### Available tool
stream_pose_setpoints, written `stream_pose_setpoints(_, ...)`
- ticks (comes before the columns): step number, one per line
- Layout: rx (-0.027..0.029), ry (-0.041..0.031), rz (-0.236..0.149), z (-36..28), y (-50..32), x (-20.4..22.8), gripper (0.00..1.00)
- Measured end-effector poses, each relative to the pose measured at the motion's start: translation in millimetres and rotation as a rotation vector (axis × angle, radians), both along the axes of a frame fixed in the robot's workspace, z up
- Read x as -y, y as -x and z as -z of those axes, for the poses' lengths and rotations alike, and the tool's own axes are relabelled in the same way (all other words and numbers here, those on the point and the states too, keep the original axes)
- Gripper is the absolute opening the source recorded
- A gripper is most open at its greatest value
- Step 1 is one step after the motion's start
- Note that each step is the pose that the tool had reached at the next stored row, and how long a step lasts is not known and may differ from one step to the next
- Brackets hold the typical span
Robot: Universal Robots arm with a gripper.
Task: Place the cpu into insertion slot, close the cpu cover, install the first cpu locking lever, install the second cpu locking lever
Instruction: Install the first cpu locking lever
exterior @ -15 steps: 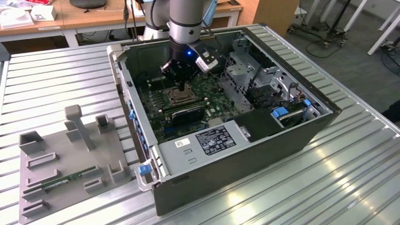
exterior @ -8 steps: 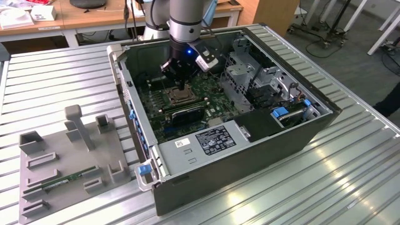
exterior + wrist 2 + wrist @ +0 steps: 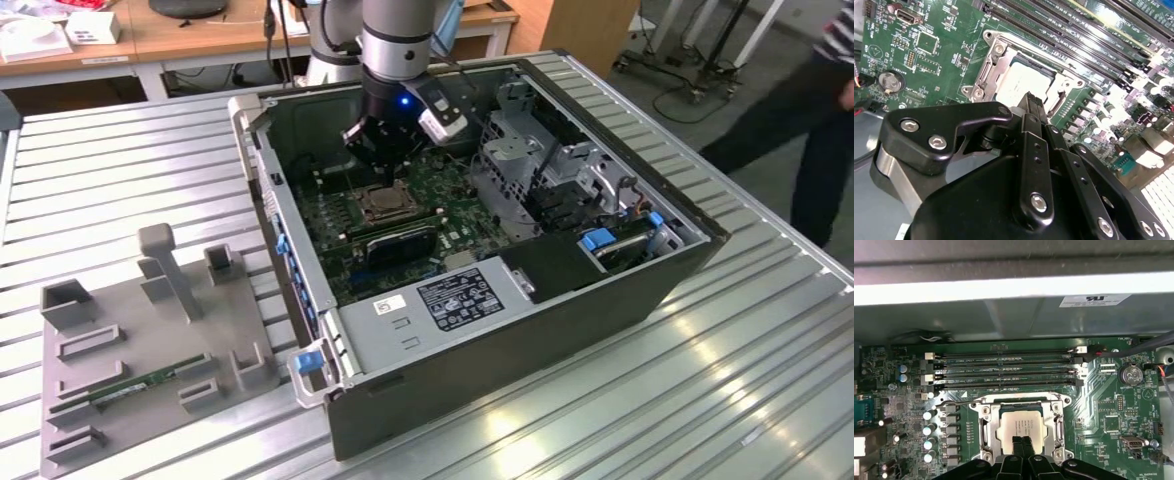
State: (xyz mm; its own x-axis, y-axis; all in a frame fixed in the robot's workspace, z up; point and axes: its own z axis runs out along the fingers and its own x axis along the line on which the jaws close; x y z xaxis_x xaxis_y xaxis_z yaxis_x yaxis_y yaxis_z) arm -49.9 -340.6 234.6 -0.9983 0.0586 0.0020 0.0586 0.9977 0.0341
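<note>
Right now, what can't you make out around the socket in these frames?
- Near edge of the cpu and cpu cover: behind the shut gripper, both wrist views.
- Whether the gripper touches the cpu: its own fingers hide the contact spot.
- Insertion slot, exterior view: too small to show whether the cover is latched.

A robotics lab: an open computer case [image 3: 534, 360] on a ribbed aluminium bench [image 3: 747, 400], wooden desks [image 3: 200, 40] upper left, wheeled stands [image 3: 687, 70] upper right.
</note>
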Motion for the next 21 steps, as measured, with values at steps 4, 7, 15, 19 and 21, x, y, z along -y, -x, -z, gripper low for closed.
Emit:
stream_pose_setpoints(4,0.0000,-0.0001,0.000,-5.0,0.0,0.0,0.11)
stream_pose_setpoints(7,0.0001,-0.0002,0.000,-5.3,0.0,0.0,0.11)
stream_pose_setpoints(15,0.0003,0.0000,0.000,-5.5,6.4,0.0,0.11)
stream_pose_setpoints(19,0.0020,0.0000,0.000,-5.5,17.1,0.0,0.11)
stream_pose_setpoints(21,0.0034,0.0000,0.000,-5.5,24.1,0.0,0.11)
